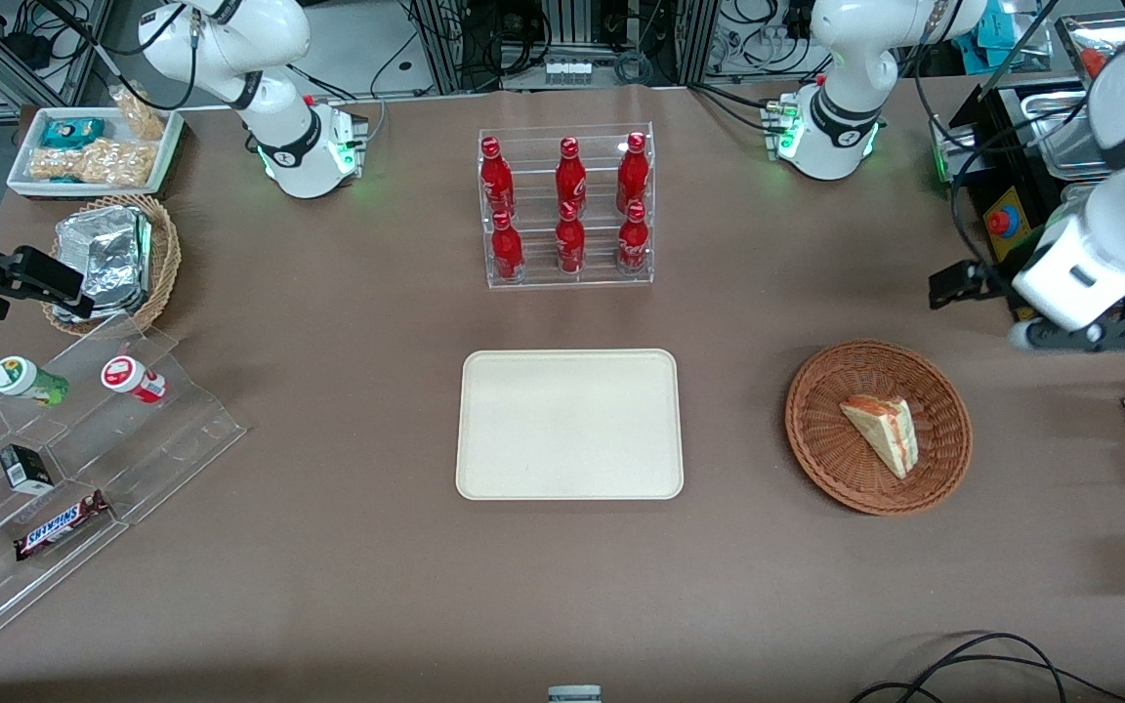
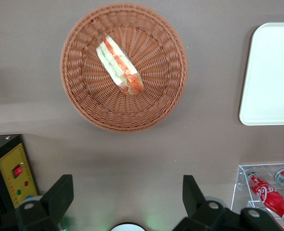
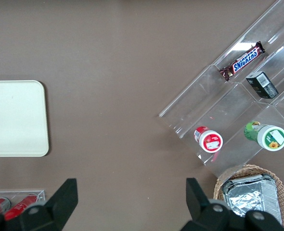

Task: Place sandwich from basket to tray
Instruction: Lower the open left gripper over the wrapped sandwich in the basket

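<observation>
The sandwich (image 1: 883, 430) lies in the basket (image 1: 821, 459) on the brown surface (image 1: 328, 586), beside the bare tray (image 1: 568, 425). The gripper (image 2: 127, 195) hangs above the surface, farther from the front camera than the basket, its fingers (image 2: 192, 192) spread wide and holding nothing.

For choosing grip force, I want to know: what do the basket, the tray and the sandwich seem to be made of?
The basket looks like woven wicker, reddish-brown, with ribbed coils showing. The tray seems matte cream plastic or fibre board, smooth with a low rim; which one is unclear. The sandwich appears to be soft pale bread with red-orange and green layers. The end effector, open, hangs above the table beside the basket.
</observation>
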